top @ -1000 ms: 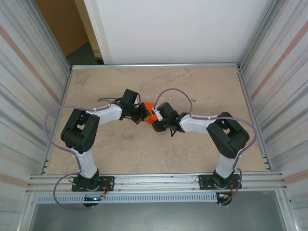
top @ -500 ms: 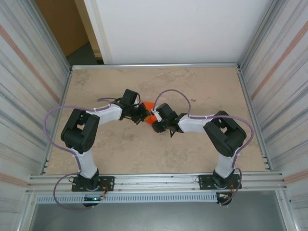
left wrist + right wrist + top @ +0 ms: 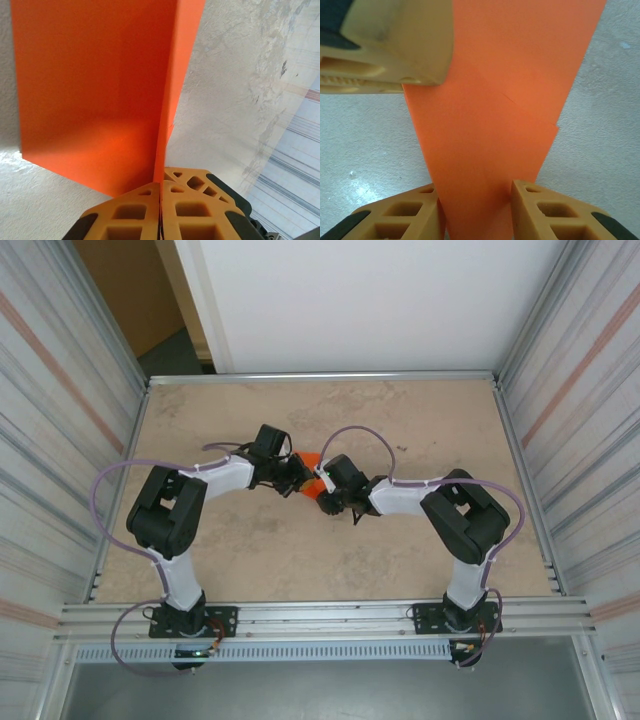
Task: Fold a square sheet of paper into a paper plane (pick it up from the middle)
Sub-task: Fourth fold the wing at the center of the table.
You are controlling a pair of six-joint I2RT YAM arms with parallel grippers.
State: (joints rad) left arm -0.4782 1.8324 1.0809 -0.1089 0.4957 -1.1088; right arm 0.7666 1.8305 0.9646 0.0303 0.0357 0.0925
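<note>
The square sheet of paper [image 3: 312, 459] is bright orange and folded, and it is held up at the middle of the table between my two grippers. My left gripper [image 3: 298, 482] is shut on it. In the left wrist view the pads [image 3: 135, 210] meet on a folded edge of the paper [image 3: 95, 90], whose panels stand up from the jaws. My right gripper [image 3: 323, 492] is open, its fingers [image 3: 540, 205] on either side of a tapering flap of the paper [image 3: 510, 75]. The left gripper's finger [image 3: 395, 45] shows at the top left there.
The beige table [image 3: 420, 420] lies bare all round the arms. Aluminium rails [image 3: 320, 615] run along the near edge, and corrugated walls [image 3: 580, 390] stand on both sides. A white panel [image 3: 350, 300] stands behind the table.
My right gripper has stayed about where it was, and its jaws have narrowed around the paper. The left arm has stayed in place.
</note>
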